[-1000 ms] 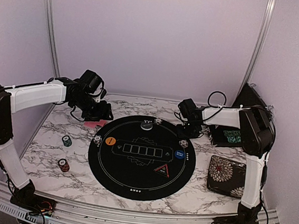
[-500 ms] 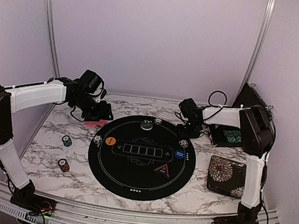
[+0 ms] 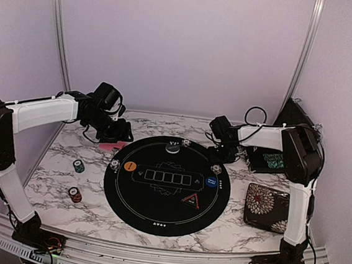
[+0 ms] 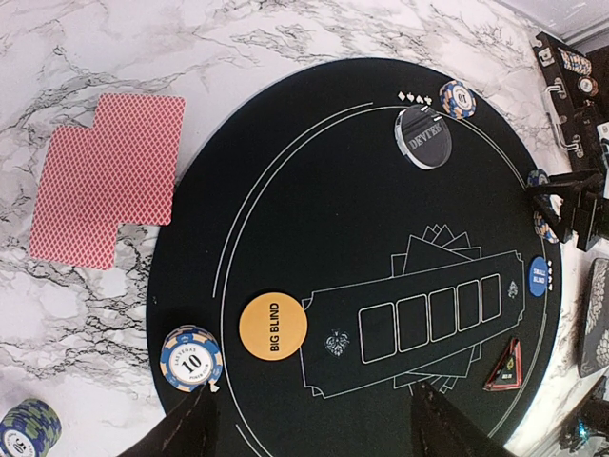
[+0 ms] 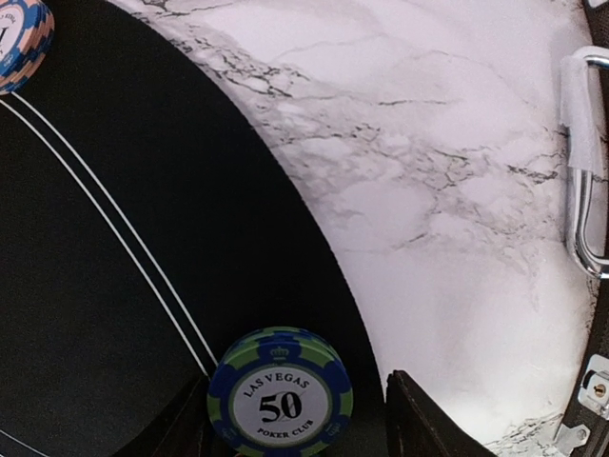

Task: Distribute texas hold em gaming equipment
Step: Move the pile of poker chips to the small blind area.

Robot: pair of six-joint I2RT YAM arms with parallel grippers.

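**Setting:** robot test cell, laboratory type, dressed as a card table.

**Evidence:**
- Plain lilac wall panels (image 3: 184, 45) close the space beyond the left gripper (image 3: 119, 132) and the right gripper (image 3: 221, 153), and on the outer side of each.
- Bare aluminium posts (image 3: 57, 39) stand in the far corners, further out than either gripper.
- A slotted aluminium rail (image 3: 152, 251) runs in front of both grippers, along the near table edge, and carries the bases of two white-and-black arms (image 3: 40, 113).
- Loose black cables (image 3: 256, 113) loop just behind the right gripper.
- A marble-pattern tabletop (image 3: 54, 170) lies beneath both grippers.
- A round black mat (image 3: 165, 215) with white lines lies between the grippers.
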